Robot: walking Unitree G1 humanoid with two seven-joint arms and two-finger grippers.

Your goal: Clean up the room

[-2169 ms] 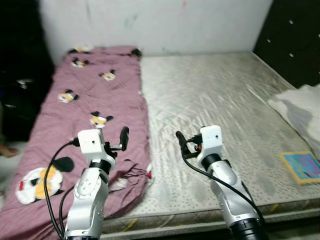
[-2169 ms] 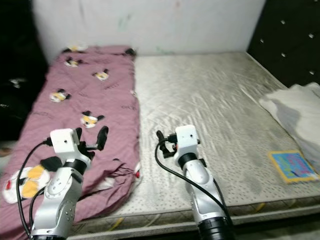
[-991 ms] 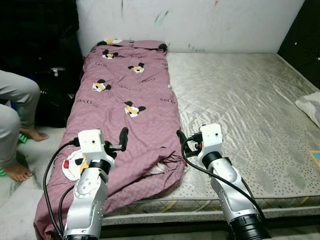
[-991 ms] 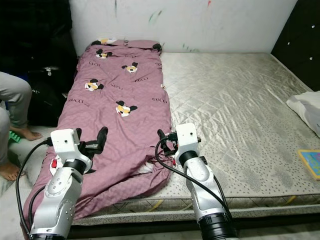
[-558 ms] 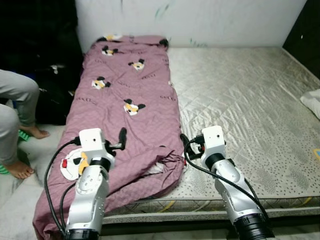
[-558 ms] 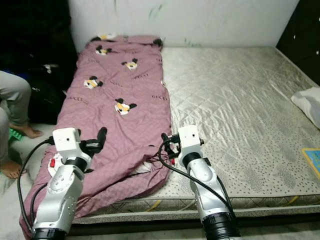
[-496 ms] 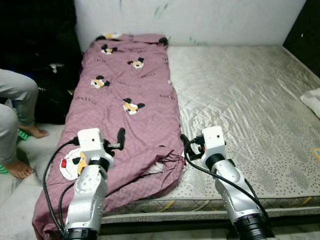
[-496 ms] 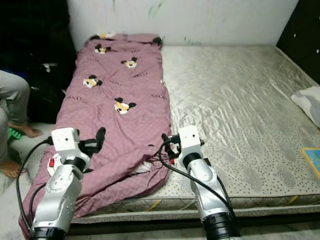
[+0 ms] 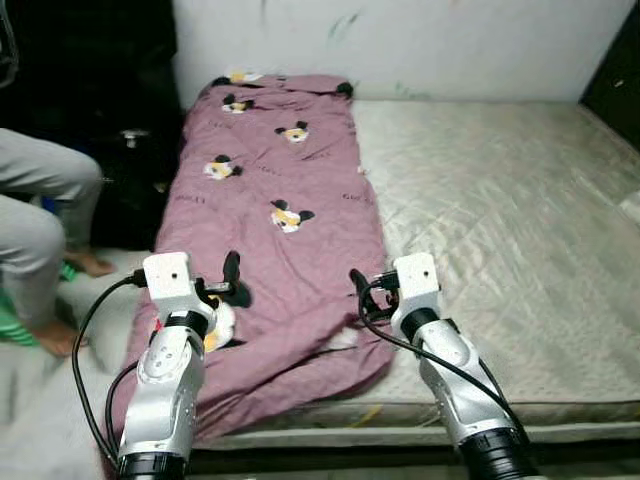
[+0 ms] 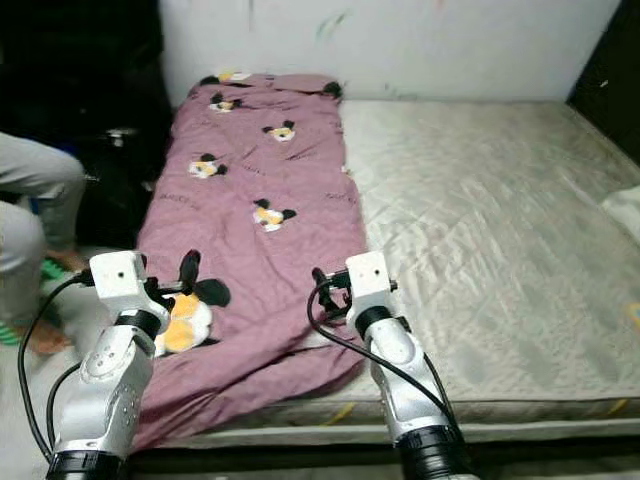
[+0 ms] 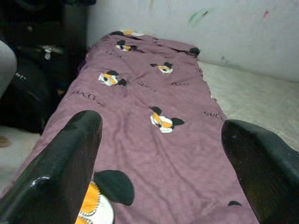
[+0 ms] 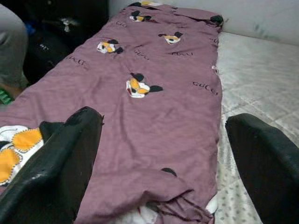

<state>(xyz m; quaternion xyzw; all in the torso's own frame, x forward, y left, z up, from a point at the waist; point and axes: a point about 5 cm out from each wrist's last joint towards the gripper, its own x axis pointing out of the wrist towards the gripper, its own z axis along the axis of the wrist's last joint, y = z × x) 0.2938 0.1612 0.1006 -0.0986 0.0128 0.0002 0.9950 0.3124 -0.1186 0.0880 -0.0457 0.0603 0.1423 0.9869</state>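
A mauve cotton quilt printed with cartoon mouse heads (image 9: 275,215) lies lengthwise along the left side of a bare grey quilted mattress (image 9: 500,210), running from the white scuffed wall (image 9: 420,40) at the head down to the foot edge, where its lower corner is rumpled and spills over the mattress side towards the pale floor (image 9: 40,420). The rest of the mattress lies uncovered to the right, and a dark padded panel (image 9: 625,80) stands at the far right edge of the room. To the left of the bed, dark bags (image 9: 125,180) sit in shadow against the wall, and a seated person's grey-trousered legs (image 9: 40,215) and bare foot (image 9: 55,338) rest on the floor.

The robot's left end effector (image 9: 232,272) hangs above the quilt's lower left portion, fingers spread wide and grasping nothing, near a large mouse print (image 10: 185,320). The right end effector (image 9: 358,287) hangs just above the quilt's right edge where it meets the bare mattress, likewise released, its fingers (image 12: 56,154) parted over the crumpled corner (image 12: 177,200).
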